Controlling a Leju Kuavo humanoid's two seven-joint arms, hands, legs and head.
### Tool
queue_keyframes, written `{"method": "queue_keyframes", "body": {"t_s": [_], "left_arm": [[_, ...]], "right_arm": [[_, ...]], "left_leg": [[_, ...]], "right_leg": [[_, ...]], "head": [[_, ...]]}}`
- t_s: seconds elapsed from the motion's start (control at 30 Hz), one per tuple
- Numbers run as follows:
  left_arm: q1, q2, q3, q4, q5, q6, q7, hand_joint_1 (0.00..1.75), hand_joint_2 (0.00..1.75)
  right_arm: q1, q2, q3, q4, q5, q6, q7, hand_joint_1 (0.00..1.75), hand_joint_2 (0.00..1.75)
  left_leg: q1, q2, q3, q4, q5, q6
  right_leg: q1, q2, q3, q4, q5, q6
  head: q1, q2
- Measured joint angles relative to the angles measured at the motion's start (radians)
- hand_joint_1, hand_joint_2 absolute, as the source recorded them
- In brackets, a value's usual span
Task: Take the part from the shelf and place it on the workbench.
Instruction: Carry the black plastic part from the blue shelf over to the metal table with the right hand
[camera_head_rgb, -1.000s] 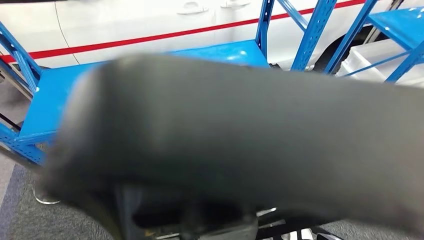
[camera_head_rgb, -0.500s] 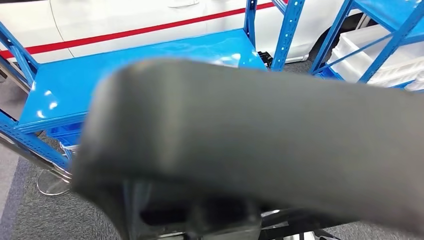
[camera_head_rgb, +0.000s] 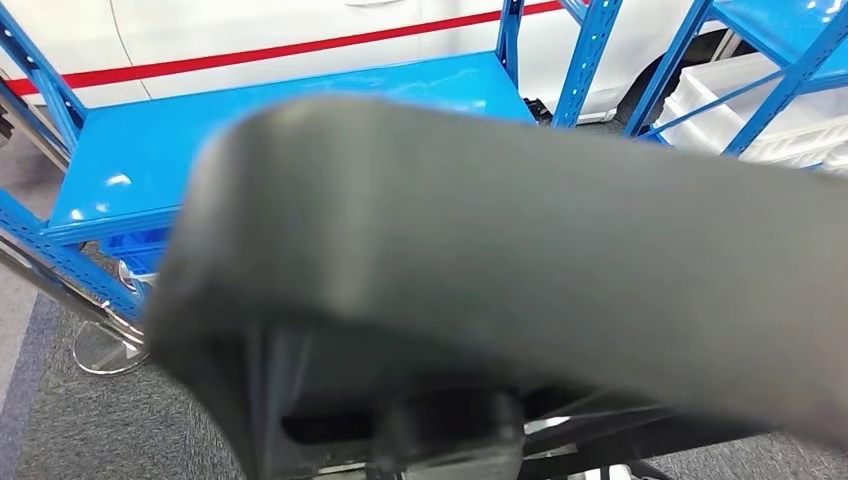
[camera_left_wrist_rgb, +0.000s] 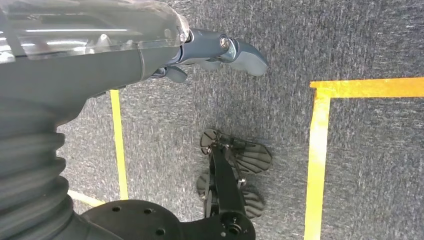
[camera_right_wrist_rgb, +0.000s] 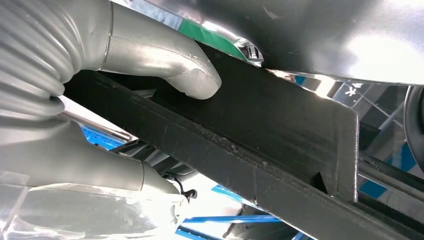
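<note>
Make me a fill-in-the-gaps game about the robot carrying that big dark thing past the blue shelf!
1. The big dark part is held by the robot's ______ hand.
2. The shelf behind the part is painted ______.
3. The white car behind the shelf has a ______ stripe along its side.
4. The lines taped on the grey floor under the left hand are ______.

Missing words: right; blue; red; yellow
</note>
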Motion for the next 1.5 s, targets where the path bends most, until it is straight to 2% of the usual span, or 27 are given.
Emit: {"method": "queue_keyframes", "body": {"t_s": [0.07,0.1,0.13,0.23,0.3,0.37,0.43,0.5,0.57,0.6,0.63,0.7,0.73,0.77,0.83,0.9,0.97,1.03,1.07,1.13,1.17,1.23,1.3,1.33,1.4,1.43,1.5], "left_arm": [[0.000,0.000,0.005,0.000,-0.004,-0.001,-0.004,0.00,1.75],[0.000,0.000,0.008,0.000,-0.007,0.001,-0.007,0.00,1.75],[0.000,0.000,0.011,0.000,-0.010,0.007,-0.010,0.00,1.75],[0.000,-0.001,0.018,0.000,-0.023,0.050,-0.023,0.00,1.75],[-0.001,-0.001,0.022,0.000,-0.035,0.077,-0.030,0.00,1.75],[-0.001,0.000,0.024,0.000,-0.046,0.086,-0.037,0.00,1.75],[-0.002,0.001,0.025,0.000,-0.059,0.080,-0.037,0.00,1.75],[0.000,0.004,0.025,0.000,-0.070,0.069,-0.026,0.00,1.75],[0.006,0.011,0.025,0.000,-0.076,0.063,-0.006,0.00,1.75],[0.009,0.015,0.025,0.000,-0.077,0.063,0.005,0.00,1.75],[0.012,0.020,0.025,0.000,-0.079,0.064,0.015,0.00,1.75],[0.015,0.030,0.025,0.000,-0.082,0.069,0.030,0.00,1.75],[0.015,0.036,0.026,0.000,-0.082,0.071,0.034,0.00,1.75],[0.015,0.041,0.026,0.000,-0.082,0.071,0.035,0.00,1.75],[0.017,0.050,0.029,-0.001,-0.083,0.070,0.032,0.00,1.75],[0.018,0.056,0.031,-0.002,-0.084,0.068,0.025,0.00,1.75],[0.017,0.059,0.034,-0.003,-0.084,0.063,0.013,0.00,1.75],[0.017,0.061,0.037,-0.003,-0.084,0.058,0.001,0.00,1.75],[0.018,0.061,0.039,-0.003,-0.084,0.056,-0.003,0.00,1.75],[0.018,0.062,0.044,-0.003,-0.086,0.053,-0.008,0.00,1.75],[0.017,0.062,0.046,-0.003,-0.089,0.051,-0.009,0.00,1.75],[0.011,0.062,0.048,-0.003,-0.099,0.040,-0.012,0.00,1.75],[0.005,0.061,0.049,-0.003,-0.109,0.029,-0.016,0.00,1.75],[0.003,0.061,0.050,-0.003,-0.114,0.025,-0.017,0.00,1.75],[-0.002,0.061,0.050,-0.003,-0.121,0.021,-0.016,0.00,1.75],[-0.004,0.060,0.050,-0.003,-0.123,0.020,-0.014,0.00,1.75],[-0.005,0.060,0.052,-0.003,-0.124,0.020,-0.008,0.00,1.75]], "right_arm": [[0.002,-0.003,0.001,-0.002,-0.001,-0.011,0.005,1.62,1.75],[0.003,-0.007,0.002,-0.002,0.001,-0.016,0.006,1.62,1.75],[0.003,-0.010,0.004,-0.001,0.006,-0.019,0.006,1.62,1.75],[-0.002,-0.015,0.012,0.005,0.022,-0.019,0.005,1.62,1.75],[-0.010,-0.015,0.019,0.011,0.022,-0.016,0.005,1.62,1.75],[-0.015,-0.015,0.024,0.016,0.018,-0.012,0.005,1.62,1.75],[-0.018,-0.015,0.027,0.019,0.013,-0.010,0.005,1.62,1.75],[-0.022,-0.013,0.029,0.022,0.008,-0.009,0.005,1.62,1.75],[-0.024,-0.011,0.030,0.027,0.007,-0.011,0.005,1.62,1.75],[-0.025,-0.010,0.030,0.029,0.006,-0.013,0.005,1.62,1.75],[-0.025,-0.010,0.031,0.030,0.006,-0.016,0.005,1.62,1.75],[-0.025,-0.010,0.031,0.032,0.006,-0.023,0.005,1.62,1.75],[-0.025,-0.010,0.031,0.032,0.006,-0.026,0.005,1.62,1.75],[-0.026,-0.010,0.031,0.031,0.006,-0.029,0.005,1.62,1.75],[-0.026,-0.011,0.031,0.031,0.008,-0.035,0.005,1.62,1.75],[-0.026,-0.011,0.031,0.030,0.009,-0.039,0.004,1.62,1.75],[-0.031,-0.013,0.031,0.032,0.014,-0.037,0.005,1.62,1.75],[-0.042,-0.014,0.033,0.040,0.019,-0.030,0.005,1.62,1.75],[-0.047,-0.015,0.035,0.046,0.023,-0.027,0.005,1.62,1.75],[-0.053,-0.017,0.041,0.063,0.045,-0.030,0.004,1.62,1.75],[-0.059,-0.019,0.048,0.076,0.064,-0.041,0.004,1.62,1.75],[-0.080,-0.025,0.065,0.116,0.110,-0.076,0.005,1.62,1.75],[-0.106,-0.030,0.083,0.168,0.141,-0.113,0.005,1.62,1.75],[-0.116,-0.033,0.090,0.194,0.149,-0.127,0.005,1.62,1.75],[-0.128,-0.037,0.102,0.241,0.161,-0.153,0.005,1.62,1.75],[-0.130,-0.040,0.106,0.262,0.168,-0.164,0.005,1.62,1.75],[-0.134,-0.042,0.113,0.299,0.180,-0.180,0.005,1.62,1.75]], "left_leg": [[-0.001,0.003,-0.008,0.003,0.002,0.003],[-0.001,0.006,-0.011,0.006,0.003,0.003],[-0.001,0.010,-0.013,0.009,0.002,0.002],[-0.001,0.023,-0.015,0.025,-0.008,-0.009],[-0.006,0.035,-0.020,0.035,-0.014,-0.020],[-0.008,0.050,-0.024,0.038,-0.016,-0.029],[-0.005,0.047,-0.030,0.056,-0.034,-0.038],[-0.001,0.019,-0.064,0.137,-0.089,-0.046],[0.000,0.002,-0.121,0.267,-0.148,-0.049],[0.000,-0.001,-0.140,0.310,-0.159,-0.049],[0.000,-0.002,-0.143,0.318,-0.150,-0.049],[0.001,-0.012,-0.097,0.223,-0.084,-0.045],[0.003,-0.031,-0.066,0.156,-0.055,-0.042],[0.004,-0.050,-0.039,0.099,-0.036,-0.039],[0.004,-0.073,-0.021,0.053,-0.031,-0.033],[0.003,-0.056,-0.021,0.046,-0.024,-0.022],[0.005,-0.035,-0.020,0.035,-0.014,-0.008],[0.002,-0.012,-0.023,0.030,-0.009,0.001],[0.000,0.000,-0.025,0.030,-0.008,0.003],[-0.003,0.024,-0.030,0.032,-0.007,0.005],[-0.004,0.035,-0.031,0.033,-0.007,0.005],[-0.006,0.056,-0.031,0.035,-0.008,0.003],[-0.010,0.071,-0.031,0.039,-0.009,-0.003],[-0.012,0.079,-0.032,0.039,-0.009,-0.007],[-0.013,0.089,-0.032,0.039,-0.009,-0.017],[-0.012,0.080,-0.034,0.045,-0.016,-0.022],[-0.007,0.037,-0.060,0.108,-0.062,-0.032]], "right_leg": [[-0.005,0.000,-0.057,0.126,-0.057,0.008],[-0.008,-0.001,-0.072,0.160,-0.062,0.012],[-0.011,-0.002,-0.069,0.157,-0.046,0.015],[-0.012,-0.033,0.011,-0.008,0.045,0.015],[-0.006,-0.054,0.037,-0.077,0.062,0.003],[-0.003,-0.044,0.032,-0.082,0.060,-0.010],[-0.004,-0.029,0.029,-0.087,0.066,-0.021],[-0.006,-0.015,0.027,-0.091,0.072,-0.032],[-0.003,0.002,0.023,-0.091,0.074,-0.038],[-0.002,0.011,0.022,-0.090,0.075,-0.039],[-0.002,0.022,0.022,-0.089,0.076,-0.040],[-0.002,0.042,0.023,-0.086,0.076,-0.039],[-0.001,0.052,0.022,-0.084,0.077,-0.037],[-0.001,0.062,0.019,-0.081,0.078,-0.033],[-0.002,0.080,0.010,-0.079,0.084,-0.021],[-0.005,0.092,0.004,-0.080,0.091,-0.007],[-0.003,0.066,-0.011,-0.050,0.067,0.002],[-0.002,0.024,-0.054,0.050,0.005,0.008],[-0.003,0.014,-0.081,0.113,-0.026,0.010],[-0.005,0.007,-0.103,0.176,-0.042,0.013],[-0.004,0.003,-0.085,0.152,-0.023,0.012],[0.000,-0.026,-0.010,0.022,0.032,0.005],[0.009,-0.055,0.041,-0.078,0.058,-0.009],[0.013,-0.059,0.045,-0.092,0.057,-0.015],[0.013,-0.040,0.042,-0.098,0.065,-0.025],[0.010,-0.032,0.042,-0.102,0.069,-0.030],[0.004,-0.016,0.041,-0.110,0.078,-0.040]], "head": [[0.000,0.000],[0.000,0.000],[0.000,0.000],[0.001,0.000],[0.000,0.000],[0.000,0.000],[0.000,0.000],[0.000,0.000],[0.000,0.000],[0.000,0.000],[0.000,0.000],[0.000,0.000],[0.000,0.000],[0.000,0.000],[0.000,0.000],[0.000,0.000],[0.003,0.000],[0.006,0.000],[0.006,0.000],[0.006,0.000],[0.006,0.000],[0.006,0.000],[0.006,0.000],[0.006,0.000],[0.006,0.000],[0.006,0.000],[0.005,0.000]]}}
